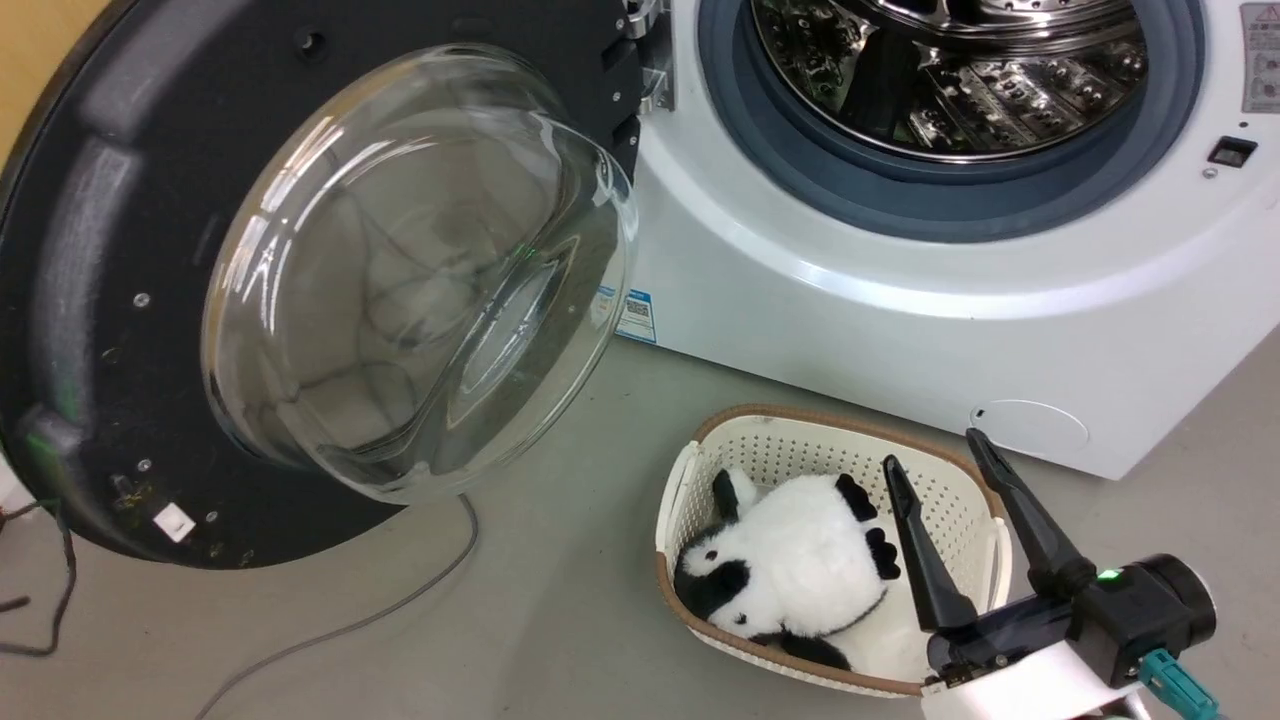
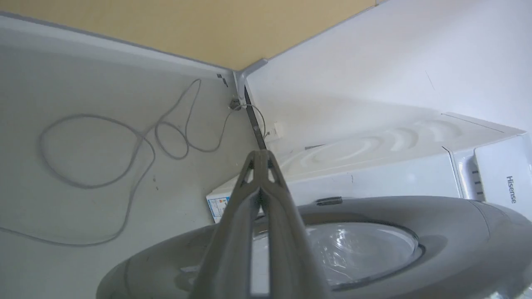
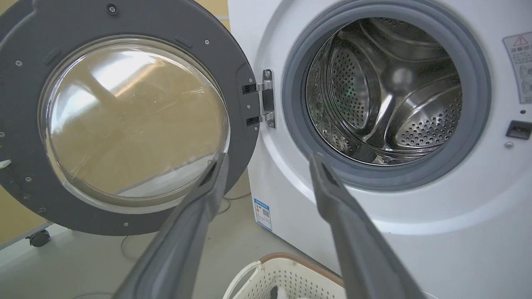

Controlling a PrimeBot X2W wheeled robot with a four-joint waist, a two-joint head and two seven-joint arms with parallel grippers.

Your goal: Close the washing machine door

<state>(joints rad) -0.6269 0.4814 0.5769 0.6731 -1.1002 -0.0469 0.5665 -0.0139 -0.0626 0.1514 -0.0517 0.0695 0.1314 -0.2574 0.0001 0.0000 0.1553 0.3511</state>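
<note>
Got the washing machine door (image 1: 100, 300) swung wide open, hanging off its metal hinge (image 3: 266, 99) at the left of the washing machine (image 1: 900, 300), inner side with the bulging glass bowl (image 1: 420, 270) turned toward the head camera. Can see straight into the steel drum (image 3: 386, 95) past the grey gasket (image 1: 900, 190). Small blue sticker (image 1: 634, 315) low on the white front, just by the door's edge. Down on the floor (image 1: 560, 620), right in front of the machine: a cream basket (image 1: 800, 415) with a panda plush (image 1: 800, 560) lying in it, plus a grey cable (image 1: 420, 590) trailing out from under the door. Right gripper (image 1: 932, 448) hovering over the basket, spread open and holding nothing, aimed at the hinge area between door and drum in its wrist view. Left gripper (image 2: 260, 155) over on the door's outer side, pinched closed with nothing in it. Can't tell whether it's actually touching the door.
</note>
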